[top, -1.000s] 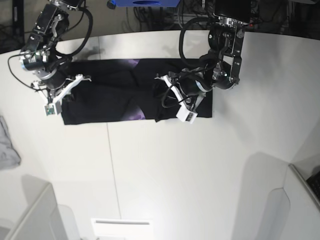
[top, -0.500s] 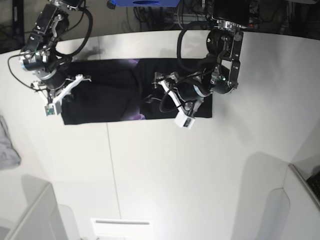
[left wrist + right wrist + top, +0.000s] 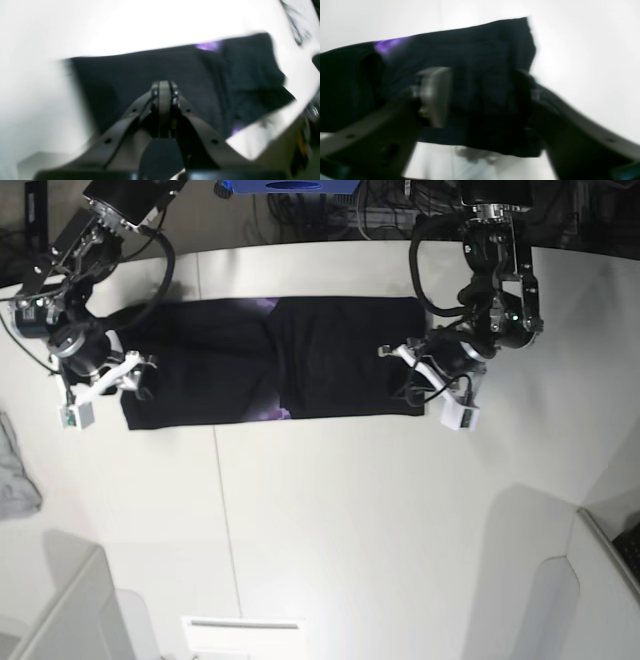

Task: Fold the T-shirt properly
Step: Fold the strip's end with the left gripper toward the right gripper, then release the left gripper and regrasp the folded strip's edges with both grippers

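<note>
Large black cloth T-shirt (image 3: 270, 360): soft, light, limp; best pinched at end corners. Left gripper (image 3: 163, 86) pressed together, empty; right gripper (image 3: 482, 97) spread wide.

We saw the T-shirt (image 3: 270, 360) as matt black cloth, soft and faintly creased, with a purple printed patch (image 3: 208, 45) that looked slightly brighter than the weave around it. The table (image 3: 330, 520) under the T-shirt was a smooth white surface with a soft sheen and glare. The left gripper (image 3: 163, 93), over the T-shirt, looked like dark matt plastic with small metal screw heads. The right gripper (image 3: 480, 97), also over the T-shirt, was matt dark too, with one pale grey pad (image 3: 436, 95); blur hid its texture. Left of the T-shirt, a grey cloth (image 3: 15, 470) looked soft and rumpled.
</note>
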Robot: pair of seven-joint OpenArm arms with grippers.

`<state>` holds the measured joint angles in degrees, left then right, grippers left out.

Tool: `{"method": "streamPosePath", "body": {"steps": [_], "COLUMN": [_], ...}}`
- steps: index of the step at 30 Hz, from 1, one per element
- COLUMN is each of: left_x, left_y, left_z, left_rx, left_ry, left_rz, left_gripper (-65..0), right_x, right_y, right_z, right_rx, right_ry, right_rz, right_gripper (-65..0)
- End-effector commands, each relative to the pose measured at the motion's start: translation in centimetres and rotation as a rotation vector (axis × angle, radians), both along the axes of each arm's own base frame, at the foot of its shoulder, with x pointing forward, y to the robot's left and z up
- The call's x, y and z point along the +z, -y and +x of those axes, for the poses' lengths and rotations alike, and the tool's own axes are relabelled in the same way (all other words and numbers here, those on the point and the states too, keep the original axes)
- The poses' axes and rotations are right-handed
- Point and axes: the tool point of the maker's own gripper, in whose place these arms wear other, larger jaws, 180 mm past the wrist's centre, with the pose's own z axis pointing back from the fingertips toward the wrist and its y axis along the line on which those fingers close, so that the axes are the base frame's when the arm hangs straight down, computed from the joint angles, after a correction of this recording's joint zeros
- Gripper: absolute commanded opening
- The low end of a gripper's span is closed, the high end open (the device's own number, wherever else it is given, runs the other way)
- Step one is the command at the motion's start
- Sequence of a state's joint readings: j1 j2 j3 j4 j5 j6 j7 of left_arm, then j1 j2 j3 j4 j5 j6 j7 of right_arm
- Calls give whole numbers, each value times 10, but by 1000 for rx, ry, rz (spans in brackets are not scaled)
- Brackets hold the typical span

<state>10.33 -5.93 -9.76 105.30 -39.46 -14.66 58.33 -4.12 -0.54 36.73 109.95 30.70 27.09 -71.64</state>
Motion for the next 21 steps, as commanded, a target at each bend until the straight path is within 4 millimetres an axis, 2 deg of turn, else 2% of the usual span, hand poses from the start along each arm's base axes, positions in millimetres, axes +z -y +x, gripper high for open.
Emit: {"method": "streamPosePath", "body": {"steps": [1, 6, 9, 12, 17, 21], "left_x": [11, -3, -5, -10, -38, -49], "left_y": [-12, -84, -109, -122, -137, -132], "left_z": [3, -21, -32, -39, -52, -58], "left_rx": [23, 142, 162, 163, 166, 124], "left_ry": [39, -17, -19, 16, -19, -38], "left_rz": [1, 118, 167, 182, 268, 282], "left_gripper": [-650, -650, -650, -650, -650, -650], "right_x": [9, -24, -39, -47, -61, -66], "right_y": [10, 31, 38, 35, 28, 29], "right_z": [9, 8, 6, 6, 9, 9], "right_rx": [-3, -64, -81, -82, -84, -99], "right_ry": [30, -69, -114, -135, -169, -167], "right_rz": [6, 115, 151, 178, 230, 238], "right_gripper": [-177, -200, -203, -203, -203, -203]}}
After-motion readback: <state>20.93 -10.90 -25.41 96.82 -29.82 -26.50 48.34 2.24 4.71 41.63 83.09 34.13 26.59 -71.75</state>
